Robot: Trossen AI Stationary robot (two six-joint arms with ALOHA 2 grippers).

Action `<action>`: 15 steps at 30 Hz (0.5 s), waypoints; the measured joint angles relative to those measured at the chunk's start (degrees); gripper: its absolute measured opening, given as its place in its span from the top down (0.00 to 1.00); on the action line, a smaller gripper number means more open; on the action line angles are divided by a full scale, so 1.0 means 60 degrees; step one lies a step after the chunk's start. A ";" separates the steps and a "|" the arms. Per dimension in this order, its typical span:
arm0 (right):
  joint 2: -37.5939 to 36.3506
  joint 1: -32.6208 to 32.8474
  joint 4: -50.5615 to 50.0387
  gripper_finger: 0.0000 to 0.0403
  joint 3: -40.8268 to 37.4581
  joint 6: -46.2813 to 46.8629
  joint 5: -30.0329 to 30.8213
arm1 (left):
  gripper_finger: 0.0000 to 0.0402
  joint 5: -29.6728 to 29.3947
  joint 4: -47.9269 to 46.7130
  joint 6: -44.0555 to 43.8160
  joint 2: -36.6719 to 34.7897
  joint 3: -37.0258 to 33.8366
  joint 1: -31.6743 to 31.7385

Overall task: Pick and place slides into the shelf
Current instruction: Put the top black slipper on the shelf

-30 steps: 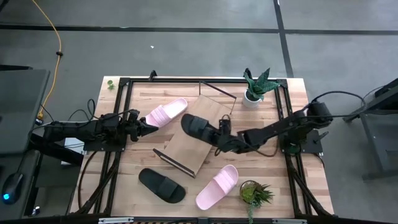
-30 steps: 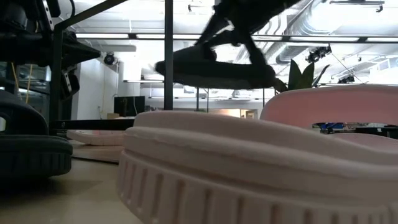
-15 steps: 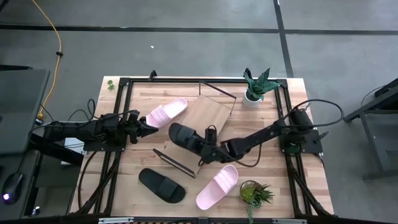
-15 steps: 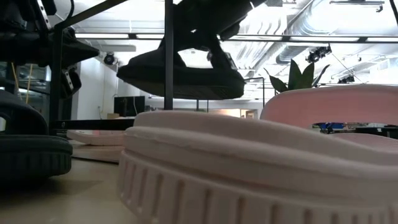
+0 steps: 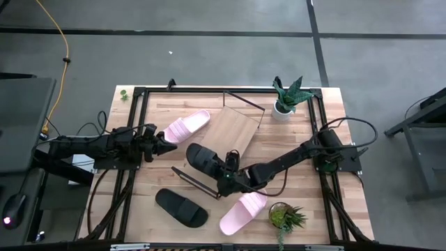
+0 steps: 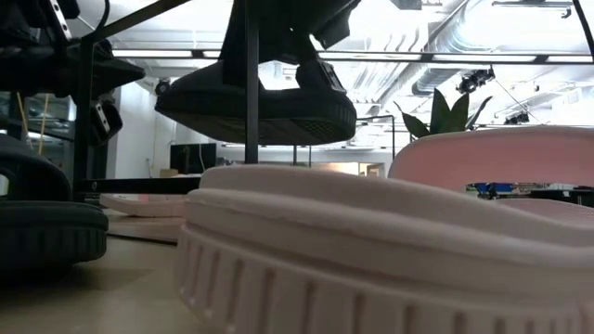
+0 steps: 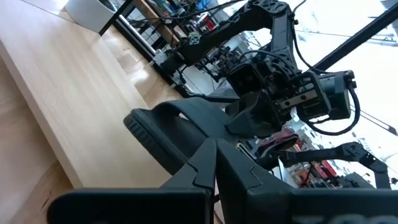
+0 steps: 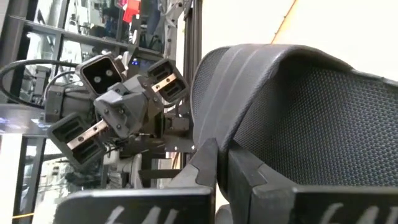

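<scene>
We count four slides: two pink [image 5: 185, 128] [image 5: 243, 210], two black. Our right gripper [image 5: 224, 167] clamps one black slide [image 5: 203, 160] above the shelf [image 5: 233, 130]; our left gripper [image 5: 169, 137] is pressed together.

The slide [image 5: 203, 160] clamped in the right gripper [image 5: 228, 176] is matte black with a mesh-textured strap. Beneath it the shelf [image 5: 226, 132] is pale wood. Two slides are pale pink [image 5: 185, 127] [image 5: 244, 208]; another [image 5: 180, 207] is black.
</scene>
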 joint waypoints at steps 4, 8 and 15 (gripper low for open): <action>0.0029 0.0057 -0.0017 1.00 0.0014 0.0191 0.0235 | 1.00 0.0043 0.0005 0.0009 0.0000 0.0003 0.0000; 0.0046 0.0256 -0.0209 1.00 0.0014 0.0671 0.0623 | 1.00 0.0180 0.0018 0.0009 0.0000 0.0003 -0.0001; 0.0279 0.0477 -0.0187 1.00 0.0014 0.1405 0.0816 | 1.00 0.0242 0.0038 0.0006 0.0000 -0.0001 0.0000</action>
